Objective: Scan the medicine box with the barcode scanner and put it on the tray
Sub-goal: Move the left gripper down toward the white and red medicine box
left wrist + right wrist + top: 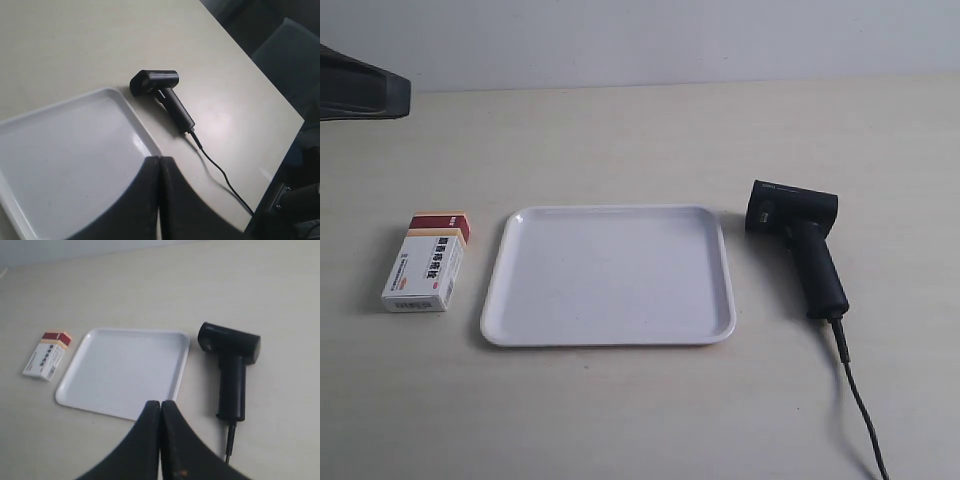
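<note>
The left end effector (159,165) hangs above the desk (75,45) with its two fingers pressed together, holding nothing. Below its tips lies the tray (60,155), and just past the tray's corner, beyond the tips, the scanner (162,95) lies on its side with its cable (220,175) trailing toward the desk edge.

The right end effector (160,410) is also closed, fingers touching, with nothing between them. It hovers over the desk near one edge of the tray (125,370). The scanner (232,370) lies beside the tray, close to this end effector, while the box (46,355) lies flat beyond the tray's far side, well apart from the fingertips.

In the exterior view the box (427,262), tray (610,275) and scanner (800,245) sit in a row on the desk, none touching another.
</note>
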Robot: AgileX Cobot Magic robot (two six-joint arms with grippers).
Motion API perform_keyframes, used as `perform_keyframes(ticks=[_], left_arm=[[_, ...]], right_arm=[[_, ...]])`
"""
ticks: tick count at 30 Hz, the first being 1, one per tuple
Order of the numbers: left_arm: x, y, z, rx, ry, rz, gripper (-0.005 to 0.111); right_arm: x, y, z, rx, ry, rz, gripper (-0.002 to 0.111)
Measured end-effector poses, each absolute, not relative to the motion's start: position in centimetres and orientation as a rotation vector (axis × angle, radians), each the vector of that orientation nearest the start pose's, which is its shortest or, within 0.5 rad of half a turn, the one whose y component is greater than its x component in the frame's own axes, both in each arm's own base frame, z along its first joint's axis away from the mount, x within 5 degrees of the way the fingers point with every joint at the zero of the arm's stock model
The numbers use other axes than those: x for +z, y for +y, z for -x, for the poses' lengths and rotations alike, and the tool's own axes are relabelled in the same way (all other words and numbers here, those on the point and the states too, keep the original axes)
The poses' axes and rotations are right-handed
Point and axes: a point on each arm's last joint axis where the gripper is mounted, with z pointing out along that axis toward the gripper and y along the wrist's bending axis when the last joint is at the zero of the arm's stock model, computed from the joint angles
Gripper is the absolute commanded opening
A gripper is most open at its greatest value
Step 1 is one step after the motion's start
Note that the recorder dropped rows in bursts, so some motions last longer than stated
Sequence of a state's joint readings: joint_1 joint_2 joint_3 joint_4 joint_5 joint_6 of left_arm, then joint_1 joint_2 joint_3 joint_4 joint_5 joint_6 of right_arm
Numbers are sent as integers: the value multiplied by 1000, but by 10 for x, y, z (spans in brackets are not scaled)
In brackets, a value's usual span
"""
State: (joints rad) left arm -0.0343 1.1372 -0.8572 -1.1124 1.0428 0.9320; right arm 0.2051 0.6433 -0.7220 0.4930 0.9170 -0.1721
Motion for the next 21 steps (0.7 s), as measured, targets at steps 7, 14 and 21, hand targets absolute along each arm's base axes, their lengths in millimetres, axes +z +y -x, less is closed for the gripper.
perform_keyframes(ticks=[7,14,21], left_arm=[[320,-73,-205,-926,2235,-531,0],[300,-58,-216,-759,2448,-292,26],[269,-69,-235,-758,2589,-293,83]], right_arm=[[319,60,-110,638,2413,296,0],[307,63,-125,644,2510,284,0],[304,66,-129,687,2535,264,0]])
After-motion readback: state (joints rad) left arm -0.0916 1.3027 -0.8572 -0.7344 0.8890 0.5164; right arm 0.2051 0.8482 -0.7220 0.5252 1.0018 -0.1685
